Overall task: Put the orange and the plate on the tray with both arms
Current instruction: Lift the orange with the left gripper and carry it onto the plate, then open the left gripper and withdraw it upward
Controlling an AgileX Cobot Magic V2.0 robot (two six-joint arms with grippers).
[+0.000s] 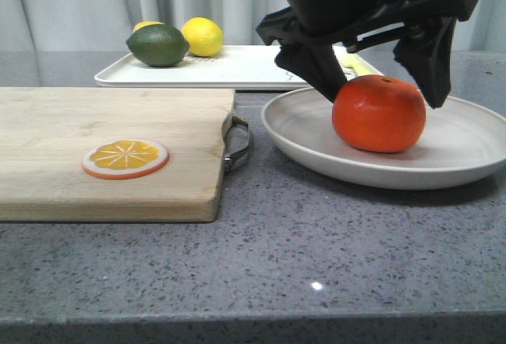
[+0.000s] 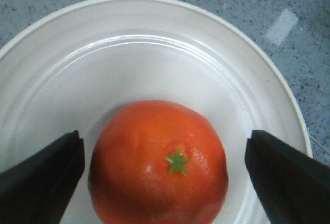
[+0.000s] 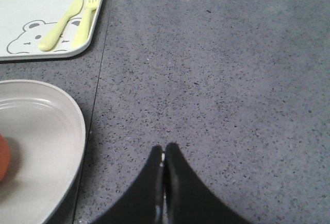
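Note:
The orange (image 1: 378,113) sits in the off-white plate (image 1: 466,146) on the grey counter, right of centre. My left gripper (image 1: 386,99) hangs open over it, one finger on each side of the fruit with a gap on both. In the left wrist view the orange (image 2: 160,162) shows its green stem, between the spread fingers of the left gripper (image 2: 164,167), on the plate (image 2: 154,59). The white tray (image 1: 237,67) lies behind. My right gripper (image 3: 164,149) is shut and empty above bare counter, beside the plate (image 3: 41,141) and near the tray (image 3: 31,7).
A wooden cutting board (image 1: 95,115) with a metal handle (image 1: 237,146) fills the left, an orange slice (image 1: 125,158) on it. A green lime (image 1: 158,45) and a yellow lemon (image 1: 203,35) rest on the tray's left end.

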